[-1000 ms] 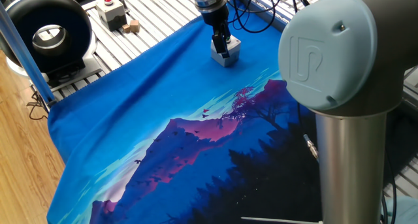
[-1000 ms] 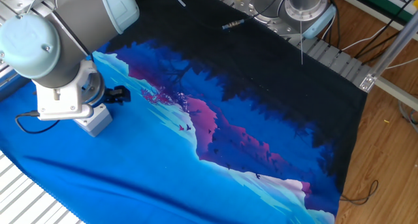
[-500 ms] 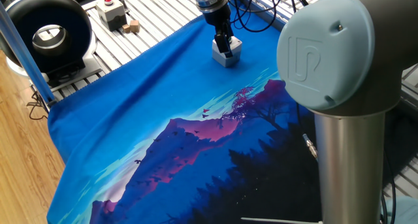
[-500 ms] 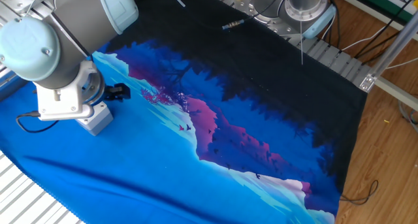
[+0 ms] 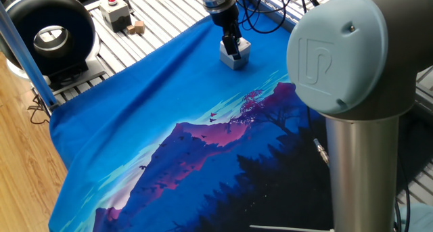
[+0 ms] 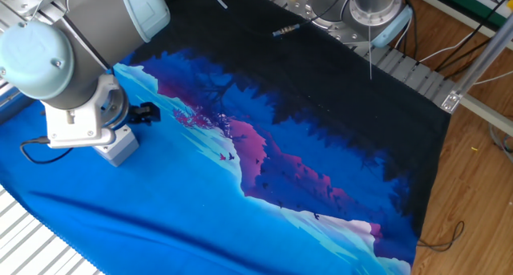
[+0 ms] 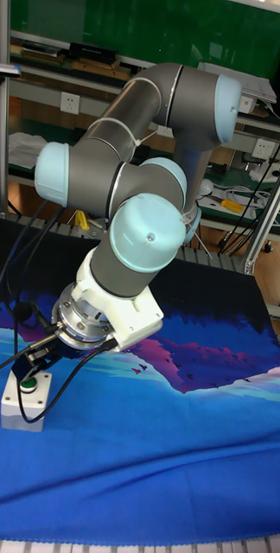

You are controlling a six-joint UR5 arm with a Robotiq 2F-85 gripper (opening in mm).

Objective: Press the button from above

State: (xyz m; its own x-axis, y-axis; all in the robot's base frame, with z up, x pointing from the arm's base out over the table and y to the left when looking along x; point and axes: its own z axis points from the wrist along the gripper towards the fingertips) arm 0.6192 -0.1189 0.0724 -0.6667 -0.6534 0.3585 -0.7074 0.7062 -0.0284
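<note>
The button (image 7: 26,383) is green with a silver ring and caps a small light-grey box (image 7: 22,403) on the blue cloth. My gripper (image 7: 36,366) hangs just above the button's right side, its dark fingertips together in a narrow point. From one fixed view the gripper (image 5: 233,48) comes down onto the top of the box (image 5: 235,58) and hides the button. In the other fixed view the fingers stick out beside the wrist, and the box (image 6: 119,147) shows beneath it.
A blue mountain-print cloth (image 5: 169,124) covers the table. Beyond its far edge stand a grey box with a red button (image 5: 115,11), a wooden block (image 5: 137,28) and a black round device (image 5: 51,37). A pen-like tool (image 6: 284,29) lies on the dark end.
Between one second and half a second ago the gripper and the box under it shifted slightly. Nothing has visibly moved since.
</note>
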